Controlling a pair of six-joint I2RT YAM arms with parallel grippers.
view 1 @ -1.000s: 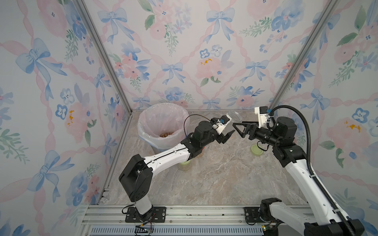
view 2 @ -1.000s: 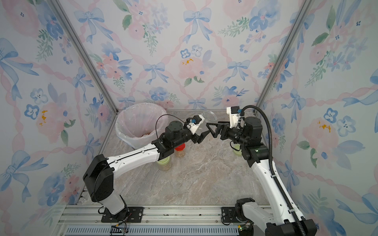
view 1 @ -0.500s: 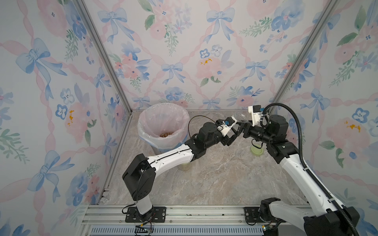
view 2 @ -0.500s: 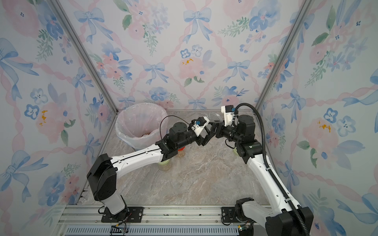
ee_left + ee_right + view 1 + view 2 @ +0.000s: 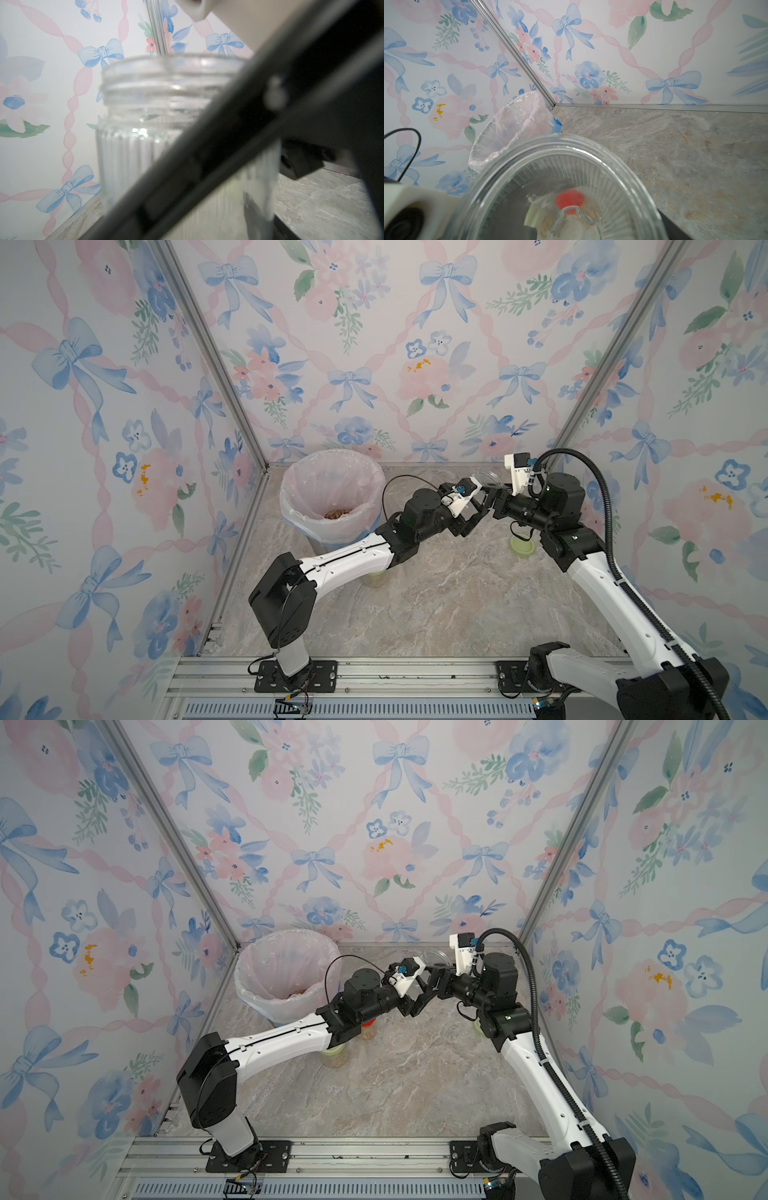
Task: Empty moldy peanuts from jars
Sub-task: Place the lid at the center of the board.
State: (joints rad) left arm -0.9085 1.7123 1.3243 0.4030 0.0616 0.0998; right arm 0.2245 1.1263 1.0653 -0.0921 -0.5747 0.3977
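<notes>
We are holding the open clear jar [image 5: 485, 478] in mid-air above the table [image 5: 436, 614], near the lined bin [image 5: 291, 497] where peanuts [image 5: 337, 514] are lying. Our left gripper [image 5: 474, 510] is grasping its ribbed body. Our right gripper [image 5: 488, 501] is standing spread wide around it.

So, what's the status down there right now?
Left gripper shut on the open jar, raised. Right gripper open at it. Jar looks empty; peanuts in bin. Arms crowded together.
</notes>
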